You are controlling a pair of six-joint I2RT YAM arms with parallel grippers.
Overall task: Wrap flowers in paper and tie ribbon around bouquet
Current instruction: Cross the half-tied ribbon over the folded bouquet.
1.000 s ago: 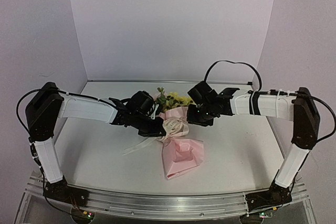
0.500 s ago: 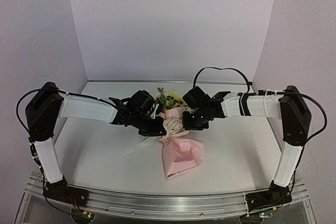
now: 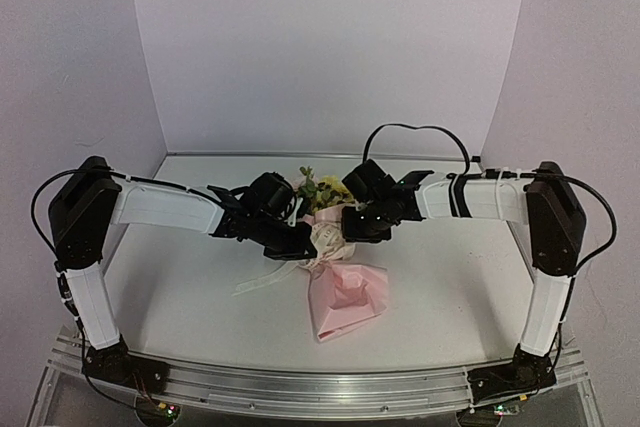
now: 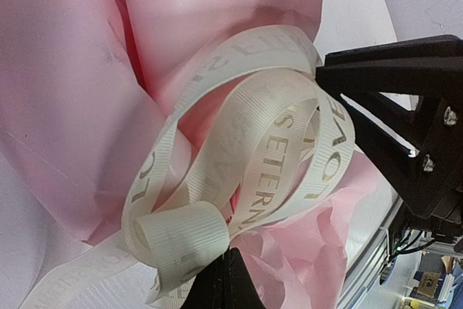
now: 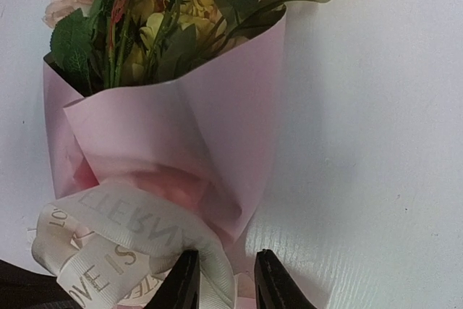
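Observation:
The bouquet lies mid-table: pink paper (image 3: 345, 297) pinched at the waist, flowers (image 3: 322, 190) with yellow blooms and green leaves poking out at the far end. A cream lettered ribbon (image 3: 328, 240) loops round the waist, and one tail trails left. My left gripper (image 3: 300, 250) is at the waist's left side, shut on a ribbon (image 4: 253, 121) fold at its tips (image 4: 226, 273). My right gripper (image 3: 345, 230) is at the waist's right side. In its wrist view its jaws (image 5: 226, 280) stand apart astride an edge of the ribbon (image 5: 108, 236) loop, below the paper (image 5: 217, 121) and flowers (image 5: 166, 19).
Pale walls close in the white table (image 3: 450, 287) at the back and both sides. An aluminium rail (image 3: 300, 387) runs along the near edge between the arm bases. A black cable (image 3: 415, 132) arcs above the right forearm.
The right arm has reached left and brought its gripper in against the ribboned waist. The left arm and the bouquet have stayed put.

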